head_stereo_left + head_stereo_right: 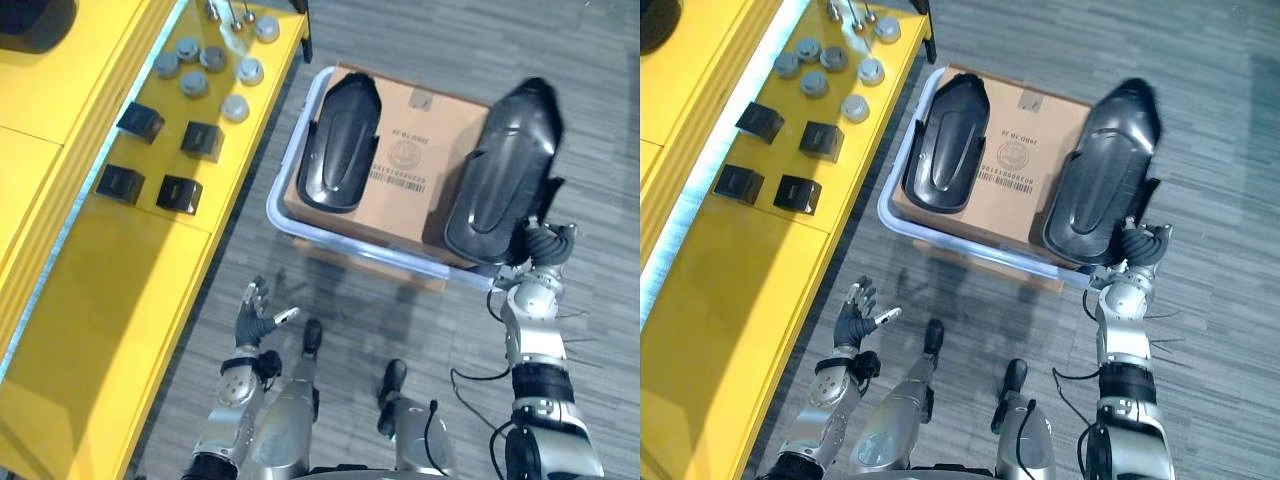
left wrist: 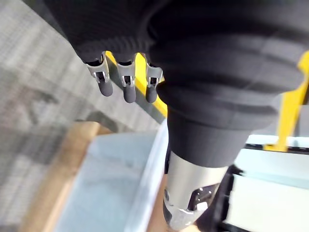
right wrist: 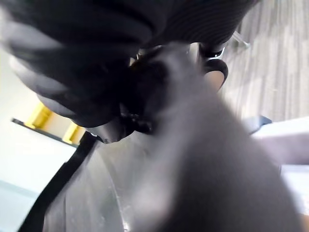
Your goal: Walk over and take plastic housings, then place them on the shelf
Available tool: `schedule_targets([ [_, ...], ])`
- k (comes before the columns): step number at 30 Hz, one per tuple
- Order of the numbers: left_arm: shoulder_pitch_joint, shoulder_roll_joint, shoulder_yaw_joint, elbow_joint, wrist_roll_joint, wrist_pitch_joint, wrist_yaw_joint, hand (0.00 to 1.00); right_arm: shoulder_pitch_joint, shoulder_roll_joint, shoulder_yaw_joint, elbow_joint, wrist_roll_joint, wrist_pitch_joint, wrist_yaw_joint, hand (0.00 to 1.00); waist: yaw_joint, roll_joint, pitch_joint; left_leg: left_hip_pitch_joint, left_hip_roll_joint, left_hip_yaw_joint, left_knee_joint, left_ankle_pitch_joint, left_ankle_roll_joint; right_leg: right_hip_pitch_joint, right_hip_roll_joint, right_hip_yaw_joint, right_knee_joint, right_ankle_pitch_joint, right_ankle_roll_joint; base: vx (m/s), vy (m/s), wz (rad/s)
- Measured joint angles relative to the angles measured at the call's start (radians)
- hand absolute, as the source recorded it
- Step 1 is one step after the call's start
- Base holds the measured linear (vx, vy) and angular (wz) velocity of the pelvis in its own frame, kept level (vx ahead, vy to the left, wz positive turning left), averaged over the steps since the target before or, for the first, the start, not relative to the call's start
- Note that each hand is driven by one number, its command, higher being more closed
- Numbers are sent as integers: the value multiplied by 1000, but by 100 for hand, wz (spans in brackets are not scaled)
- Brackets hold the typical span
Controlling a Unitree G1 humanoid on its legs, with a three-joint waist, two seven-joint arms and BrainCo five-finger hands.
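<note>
Housing (image 1: 505, 175) gripped by right hand (image 1: 545, 248), long axis pointing away from robot

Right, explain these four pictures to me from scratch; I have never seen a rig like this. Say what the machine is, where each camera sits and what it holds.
This is a two-legged humanoid robot with two silver-grey arms. The two wide pictures come from a stereo camera on its head, looking down. The two close ones come from cameras on its wrists. On the floor stands a pale plastic crate with a brown cardboard box in it. On the box is a long black plastic housing. Beside it is a second housing, and the right hand has its fingers curled round its near end. The left hand is open and empty, beside a yellow shelf carrying small black blocks and round grey discs.
</note>
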Motion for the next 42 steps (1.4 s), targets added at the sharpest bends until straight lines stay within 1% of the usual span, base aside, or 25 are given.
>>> schedule_targets([
  [1, -3, -5, -11, -47, 9, 0, 11, 0, 15, 9, 25, -45, -19, 0, 0, 100, -2, -2, -11, 12, -2, 5, 0, 0, 0, 10, -3, 0, 0, -2, 1, 69, -9, -2],
  [3, -17, -23, -49, -145, 54, -4, 41, 0, 33, 30, 89, -124, -74, -1, 2, 100, -2, -2, -51, 16, -2, 11, 0, 0, 0, 12, -4, 5, 0, -4, 0, 25, -7, -5],
  [5, -48, -34, -92, -191, 70, -8, 67, 0, 36, 51, 151, -174, -130, -2, 6, 100, -3, -2, -62, 36, -1, 14, 0, 0, 0, 30, -3, 9, 0, -4, -1, 6, -14, -5],
  [6, -63, -43, -104, -199, 78, -9, 73, 0, 36, 56, 173, -183, -146, -2, 7, 100, -3, -2, -67, 44, -1, 15, 0, 0, 0, 36, -3, 10, 0, -5, -1, -28, -12, -4],
  [8, -97, -63, -160, -217, 89, -9, 106, 0, 37, 82, 253, -216, -218, -1, 11, 100, -2, -1, -92, 57, 1, 26, -2, 0, 0, 45, -2, 17, 0, -5, -2, -57, 1, -8],
  [11, -135, -65, -216, -218, 94, -4, 127, 0, 37, 105, 338, -248, -266, 2, 21, 100, -3, -2, -113, 63, 9, 38, -7, -1, 0, 46, 4, 28, 0, -1, -6, -77, 3, -12],
  [13, -165, -65, -245, -218, 97, 13, 141, 0, 37, 122, 404, -262, -307, 2, 31, 100, -3, -7, -124, 72, 16, 49, -7, -2, -2, 47, 9, 40, 0, 3, -8, -92, 1, -14],
  [17, -171, -67, -278, -216, 97, 38, 153, 0, 40, 139, 470, -263, -340, 2, 51, 100, -5, -8, -154, 78, 18, 64, -7, -5, -5, 47, 10, 55, -4, 12, -10, -50, 2, -11],
  [21, -188, -65, -288, -183, 93, 65, 169, 0, 49, 137, 486, -276, -352, 5, 52, 100, -5, -8, -184, 77, 18, 68, -7, -8, -1, 51, 11, 62, -22, 26, -7, -28, 4, -6],
  [22, -188, -65, -289, -179, 92, 67, 169, 100, 49, 136, 487, -276, -353, 5, 52, 100, -6, -8, -188, 77, 17, 69, -7, -8, -1, 52, 11, 64, -26, 27, -6, -10, 4, -7],
  [25, -189, -61, -293, -179, 84, 84, 172, 100, 71, 136, 493, -278, -350, 5, 50, 100, -6, -10, -209, 81, 15, 70, -7, -9, 0, 62, 12, 70, -41, 36, -5, -2, 0, -2],
  [26, -189, -60, -293, -178, 81, 86, 172, 100, 74, 135, 493, -278, -349, 5, 50, 0, -6, -11, -211, 81, 15, 70, -7, -9, 0, 62, 11, 71, -41, 37, -7, -3, -7, -3],
  [28, -190, -59, -296, -160, 64, 87, 173, 100, 80, 130, 497, -278, -340, 5, 50, 0, -7, -11, -217, 81, 16, 71, -7, -9, 0, 62, 13, 73, -46, 42, -10, -3, -4, -2],
  [31, -191, -42, -302, -106, 35, 90, 176, 100, 88, 101, 536, -287, -272, 3, 50, 0, -11, -11, -242, 81, 16, 76, -7, -9, 1, 64, 14, 79, -56, 48, -9, 11, -16, -6],
  [33, -191, -40, -301, -100, 31, 94, 191, 100, 89, 85, 554, -290, -231, -6, 52, 0, -16, -11, -250, 81, 16, 76, -7, -9, 1, 64, 14, 79, -56, 50, -9, 0, 0, 0],
  [36, -191, -40, -295, -100, 15, 100, 214, 100, 94, 73, 574, -291, -171, -34, 66, 0, -18, -11, -263, 82, 17, 77, -7, -9, 1, 65, 14, 80, -56, 51, -8, 0, 0, 0],
  [39, -191, -36, -287, -100, 15, 107, 214, 100, 95, 33, 585, -317, -100, -46, 103, 0, -18, -11, -267, 96, 16, 79, -7, -9, 1, 79, 14, 80, -57, 51, -9, 0, 0, 0],
  [40, -191, -28, -288, -101, 16, 106, 211, 100, 95, 13, 588, -328, -80, -47, 115, 0, -17, -12, -270, 100, 16, 81, -7, -10, 2, 82, 14, 80, -56, 50, -10, 0, 0, 0],
  [41, -191, -17, -288, -104, 16, 104, 207, 100, 94, -28, 586, -341, -28, -63, 146, 0, -16, -12, -276, 100, 18, 87, -7, -10, 2, 82, 15, 82, -56, 49, -11, 0, 0, 0],
  [42, -191, -16, -287, -104, 16, 104, 204, 100, 94, -47, 584, -351, -7, -68, 162, 0, -16, -12, -276, 100, 18, 88, -7, -10, 2, 82, 16, 83, -57, 48, -10, -24, -7, -3],
])
